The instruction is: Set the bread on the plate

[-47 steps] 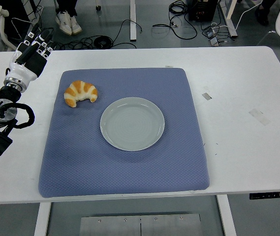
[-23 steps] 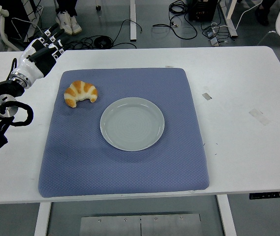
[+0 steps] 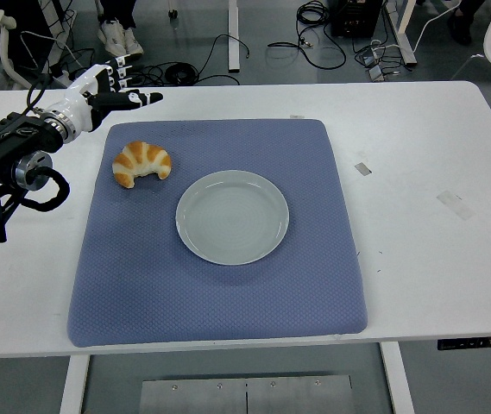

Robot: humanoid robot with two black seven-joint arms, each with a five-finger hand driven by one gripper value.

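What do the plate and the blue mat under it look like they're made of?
The plate looks like glazed ceramic, possibly melamine: pale grey-green, smooth, with a soft sheen and a raised rim. The mat looks like padded fabric or foam with a woven cover: matte blue, finely dotted texture, rounded thick edges. Neither can be told for certain by sight.

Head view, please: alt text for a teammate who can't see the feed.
The robot's left hand, fingers spread and holding nothing, hovers over the far left of a white table, just beyond a croissant. The croissant lies on a blue mat, apart from an empty plate at the mat's centre. The right arm is out of view.
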